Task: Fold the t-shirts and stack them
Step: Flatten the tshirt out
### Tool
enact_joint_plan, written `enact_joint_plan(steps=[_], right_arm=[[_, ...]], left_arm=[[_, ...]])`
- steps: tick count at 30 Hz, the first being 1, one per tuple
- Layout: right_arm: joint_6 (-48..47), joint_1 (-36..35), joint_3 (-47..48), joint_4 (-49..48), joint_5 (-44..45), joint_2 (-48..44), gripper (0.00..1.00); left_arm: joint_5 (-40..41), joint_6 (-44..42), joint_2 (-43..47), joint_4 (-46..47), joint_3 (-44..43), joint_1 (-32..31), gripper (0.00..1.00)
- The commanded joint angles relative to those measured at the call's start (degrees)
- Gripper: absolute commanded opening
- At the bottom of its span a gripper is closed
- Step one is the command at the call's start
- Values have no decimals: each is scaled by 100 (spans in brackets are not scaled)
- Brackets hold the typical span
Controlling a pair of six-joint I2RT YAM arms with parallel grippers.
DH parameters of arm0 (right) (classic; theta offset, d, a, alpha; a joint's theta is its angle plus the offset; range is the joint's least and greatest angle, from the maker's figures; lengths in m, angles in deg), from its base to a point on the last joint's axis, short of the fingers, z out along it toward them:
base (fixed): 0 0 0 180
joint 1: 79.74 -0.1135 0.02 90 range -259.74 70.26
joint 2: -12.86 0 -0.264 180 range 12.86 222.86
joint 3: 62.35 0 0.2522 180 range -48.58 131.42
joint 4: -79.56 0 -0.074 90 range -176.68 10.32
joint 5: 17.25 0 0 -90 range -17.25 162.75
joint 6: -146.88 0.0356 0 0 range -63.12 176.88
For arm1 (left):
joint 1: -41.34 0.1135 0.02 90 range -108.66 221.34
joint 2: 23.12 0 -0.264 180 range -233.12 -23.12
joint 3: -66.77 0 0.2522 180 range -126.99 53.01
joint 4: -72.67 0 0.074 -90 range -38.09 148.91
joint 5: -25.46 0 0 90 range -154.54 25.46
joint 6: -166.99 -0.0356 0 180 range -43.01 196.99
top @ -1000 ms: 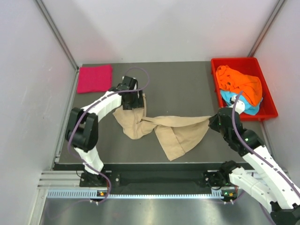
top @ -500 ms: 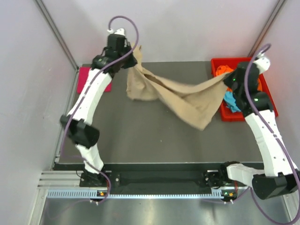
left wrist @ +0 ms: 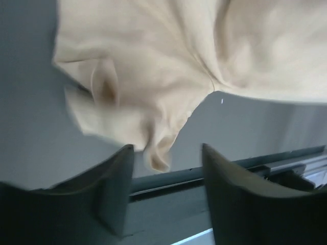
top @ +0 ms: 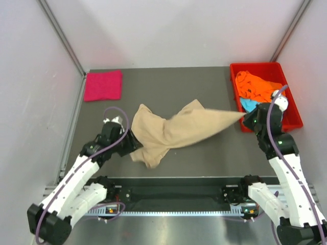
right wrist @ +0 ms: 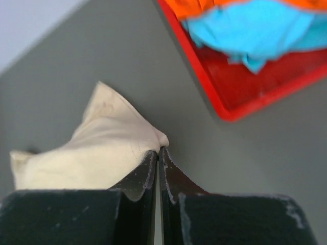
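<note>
Table (top: 194, 92): beige shirt (top: 163, 133), pink shirt (top: 103, 85), tray (top: 255, 65)

Left arm low and bent, left pincer (left wrist: 166, 153) agape; right arm upright, right pincer (right wrist: 159, 151) tight on beige t-shirt (top: 168, 132).

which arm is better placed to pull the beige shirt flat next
Right, probably. The right gripper is shut on a corner of the beige t-shirt, stretched toward it; the left gripper stands open beside the bunched end, holding nothing.

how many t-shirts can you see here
4: a beige t-shirt mid-table, a pink t-shirt folded at the far left corner, an orange t-shirt and a light blue t-shirt heaped in the red tray; more may be hidden beneath those.
</note>
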Motion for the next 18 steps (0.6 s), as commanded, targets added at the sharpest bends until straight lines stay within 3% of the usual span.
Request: enact_joint_plan(steps=[1,5,10,14,18], right_arm=[[-15,58,-361,223,-289,-247,0],[-129,58,-380,285,-288,-256,0],[-217,66,-336,347,-332,-432,0],[-244,58,-432,329,-438,-634,0],[-226,67,-591,259,-622,-696,0]], left_arm=[[60,699,840,145,307,-18,64],[597,129,483,250,-174,-9,70],[765,-627,-1336,488,-1151,35,66],[511,-549,-2023,410,-1160,61,58],[1560,-470,-1875,251,-705,61,54]])
